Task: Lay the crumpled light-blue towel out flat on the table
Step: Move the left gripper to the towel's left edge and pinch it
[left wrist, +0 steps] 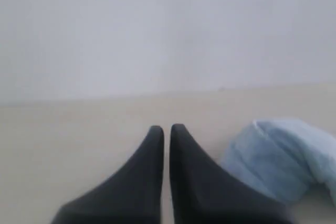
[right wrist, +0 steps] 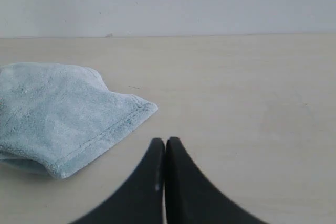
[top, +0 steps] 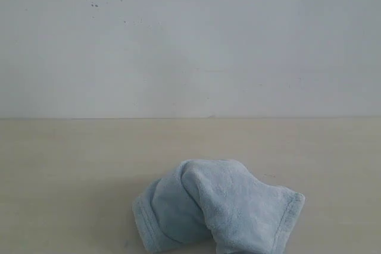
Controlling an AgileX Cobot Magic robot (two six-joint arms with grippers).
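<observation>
White wall (top: 190, 40) fills the upper half of the exterior view, with a few small dark specks (top: 94, 4) at about 11 o'clock. Below it the pale beige worktop (top: 71, 171) stretches across the whole width, plain and smooth.

The towel (top: 220, 209) lies on the worktop at about 6 o'clock in this view, a little toward 5 o'clock, and its lower part is cut by the edge of the picture. It is light blue and fluffy, and it is not flat: it is bunched into a rounded heap with one fold lying over another. A stitched hem (top: 289, 221) runs along its side at 4 o'clock. Neither arm shows in this view.

In the left wrist view the left hand (left wrist: 167, 129) is clenched, its two dark fingers side by side with only a thin line between them, and it grasps nothing. The towel (left wrist: 278, 156) is near it but apart from it.

In the right wrist view the right hand (right wrist: 165, 142) is clenched too, the fingers pressed together, with nothing in it. The towel (right wrist: 63, 114) rests on the worktop near it, not touching, with one hemmed corner turned toward the fingers.
</observation>
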